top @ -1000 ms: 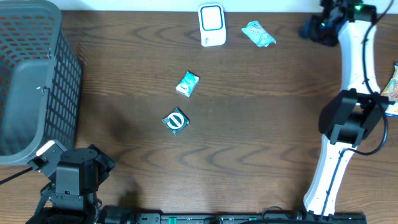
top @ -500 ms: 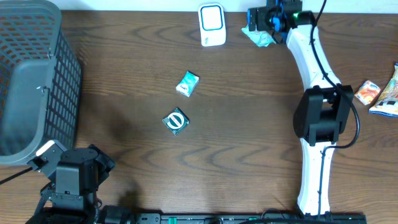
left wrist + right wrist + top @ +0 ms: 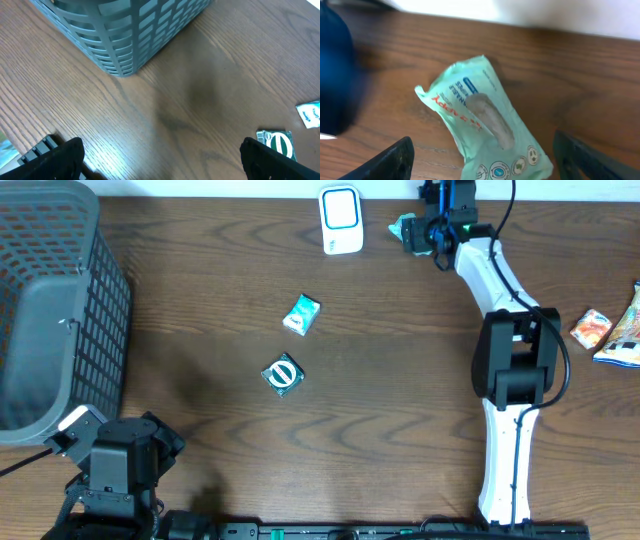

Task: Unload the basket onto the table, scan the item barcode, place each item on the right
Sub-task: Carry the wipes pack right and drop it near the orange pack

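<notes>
- One crinkly mint-green plastic packet (image 3: 485, 130) is lying flat on the wood-grain table (image 3: 580, 75), at its far edge, just right of the white scanner (image 3: 340, 220).
- Right gripper (image 3: 485, 162) is hovering over it, dark fingers spread wide on either side, gripping nothing.
- Left gripper (image 3: 165, 162) is sitting wide open near the grey mesh basket (image 3: 130, 35).
- Small teal sachet (image 3: 301, 314) and green round-marked packet (image 3: 283, 375) are lying mid-table, close together.

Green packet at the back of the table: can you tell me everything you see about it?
The packet is pale mint-green crinkly plastic with red and blue writing, round symbols at one end and a clear oval flap. It lies flat, slanted, on the wooden table near its back edge. The open right gripper straddles it without visibly touching.
</notes>
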You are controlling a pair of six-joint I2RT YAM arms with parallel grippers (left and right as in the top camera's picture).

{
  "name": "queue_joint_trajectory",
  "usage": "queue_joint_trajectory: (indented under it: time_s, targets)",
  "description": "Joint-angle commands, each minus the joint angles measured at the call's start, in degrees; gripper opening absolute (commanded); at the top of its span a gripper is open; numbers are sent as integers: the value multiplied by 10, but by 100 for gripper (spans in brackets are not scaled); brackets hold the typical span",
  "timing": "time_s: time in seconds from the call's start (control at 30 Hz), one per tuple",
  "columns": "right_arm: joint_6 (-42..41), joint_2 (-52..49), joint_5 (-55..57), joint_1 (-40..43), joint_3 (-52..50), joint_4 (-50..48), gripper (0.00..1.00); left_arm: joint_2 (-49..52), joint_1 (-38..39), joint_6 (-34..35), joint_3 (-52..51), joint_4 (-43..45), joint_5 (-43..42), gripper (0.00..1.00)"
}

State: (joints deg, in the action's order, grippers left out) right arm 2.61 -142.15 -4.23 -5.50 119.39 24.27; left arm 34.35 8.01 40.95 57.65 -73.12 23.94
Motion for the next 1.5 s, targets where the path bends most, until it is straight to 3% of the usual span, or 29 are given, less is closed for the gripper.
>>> queue_joint_trajectory:
  time_s: [0.0, 0.2, 0.3, 0.37, 0.47, 0.7, 0.9, 1.23, 1.47]
  targets:
    - [9, -36, 0, 0, -6, 2, 78, -1, -2, 7, 0, -2, 10, 98]
    - [9, -46, 10, 0, -6, 12, 71, -1, -2, 7, 0, -2, 10, 98]
    - [9, -45, 18, 0, -6, 21, 47, -1, -2, 7, 0, -2, 10, 98]
    - [9, -44, 28, 0, -6, 37, 22, -1, -2, 7, 0, -2, 10, 98]
    - [9, -36, 28, 0, -6, 65, 1, -1, -2, 7, 0, -2, 10, 98]
    - [1, 29, 30, 2, -6, 178, 1, -1, -2, 7, 0, -2, 10, 98]
    - [-101, 113, 126, 31, -6, 271, 1, -1, -2, 7, 0, -2, 10, 98]
    - [-164, 181, 312, 146, -6, 414, 2, -1, -2, 7, 0, -2, 10, 98]
    - [-211, 176, 317, 233, -37, 432, 1, -1, -2, 7, 0, -2, 10, 98]
